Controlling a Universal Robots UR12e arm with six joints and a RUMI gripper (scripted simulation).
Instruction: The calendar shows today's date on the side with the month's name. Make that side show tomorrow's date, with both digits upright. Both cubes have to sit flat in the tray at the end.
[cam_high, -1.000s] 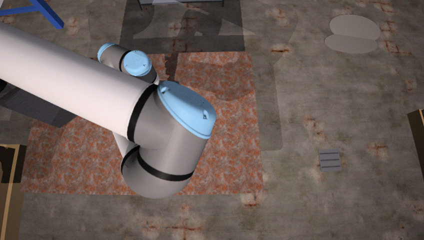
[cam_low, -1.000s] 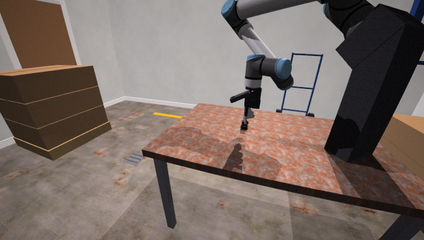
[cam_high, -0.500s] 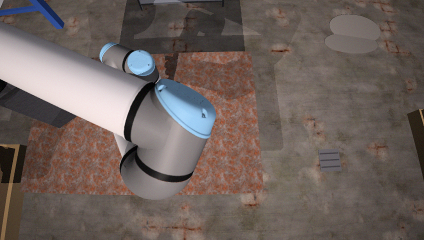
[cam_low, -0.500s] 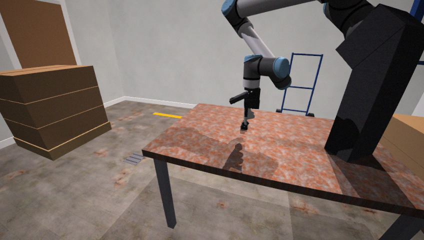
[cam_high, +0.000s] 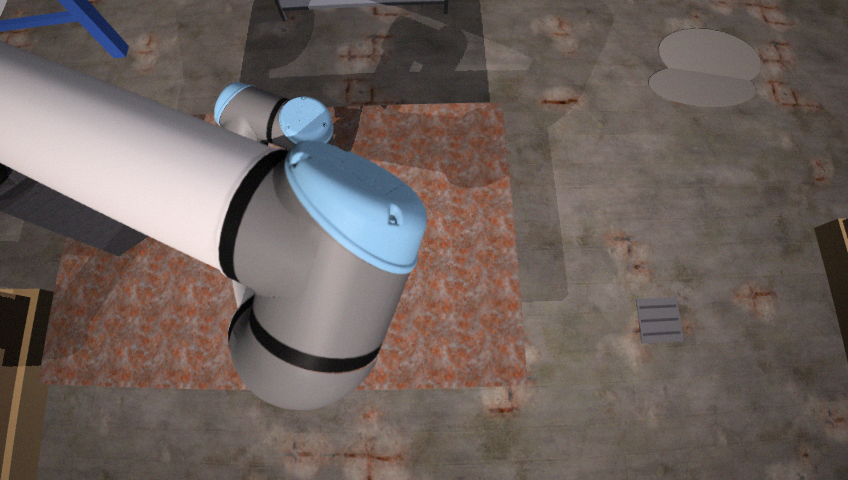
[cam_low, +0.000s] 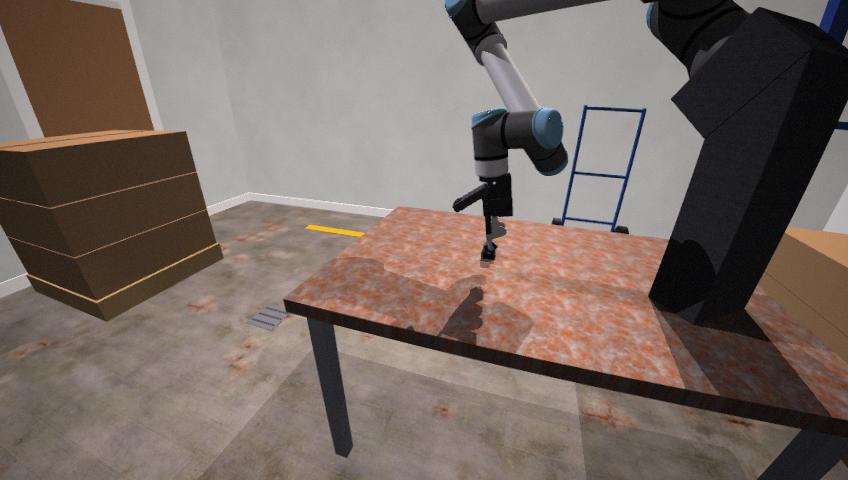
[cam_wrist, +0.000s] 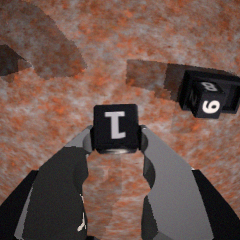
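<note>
I have the loose cube (cam_wrist: 116, 124) clamped in the fingers (cam_low: 489, 249), outside the tray (cam_wrist: 186, 81).

In the exterior view I'm well inside the worktop's (cam_high: 470, 267) (cam_low: 571, 297) (cam_wrist: 40, 115) far long edge; the wrist view puts the tray beside me, its cube (cam_wrist: 209, 106) showing a 9-like digit. A slightly tilted grip could seat my cube crooked, a wrong turn could leave its digit upside down, and a finger could bump the seated cube.

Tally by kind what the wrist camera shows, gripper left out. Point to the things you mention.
Cubes: 2, one showing a 1 (cam_wrist: 116, 124) between the gripper's (cam_wrist: 116, 139) fingers, one showing a 9 or 6 (cam_wrist: 208, 104) at the tray
Tray: 1, black (cam_wrist: 235, 102)
Table: 1, mottled red and grey (cam_wrist: 55, 100) (cam_low: 571, 321)
Total: 4
</note>
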